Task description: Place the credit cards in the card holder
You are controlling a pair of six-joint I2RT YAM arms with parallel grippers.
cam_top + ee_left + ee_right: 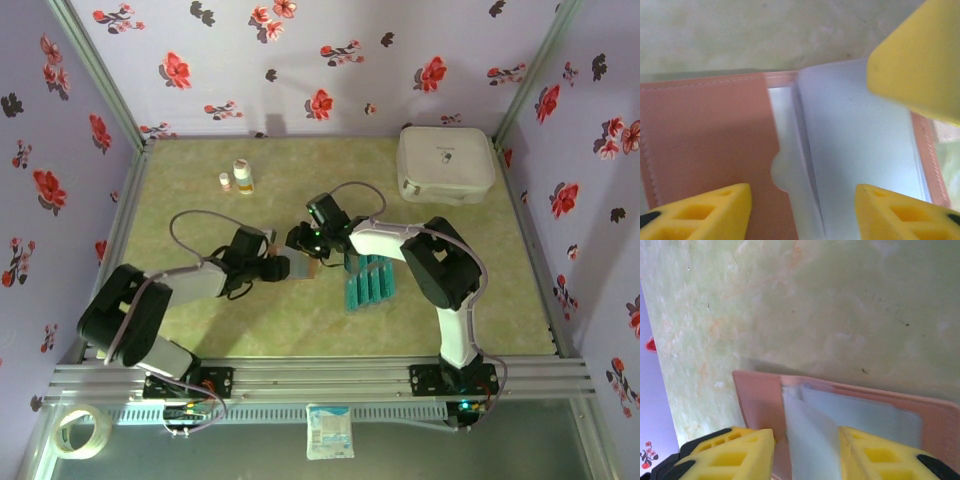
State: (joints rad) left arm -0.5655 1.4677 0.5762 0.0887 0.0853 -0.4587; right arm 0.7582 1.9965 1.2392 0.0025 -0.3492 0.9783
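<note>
Possibly the holder [710, 130] flops shut: left fingers [705, 212] stand spread above it, right fingers [725, 455] straddle a leaf [810, 440], grip unclear.

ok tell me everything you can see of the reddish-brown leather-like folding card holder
The reddish-brown leather-like card holder lies open on the green table, mid-table. Pale stitching edges its brown inner flap, which has a rounded notch. Pale greyish-blue translucent pocket leaves stand up from the spine and look empty. One yellow finger of the right gripper lies over a leaf.
</note>
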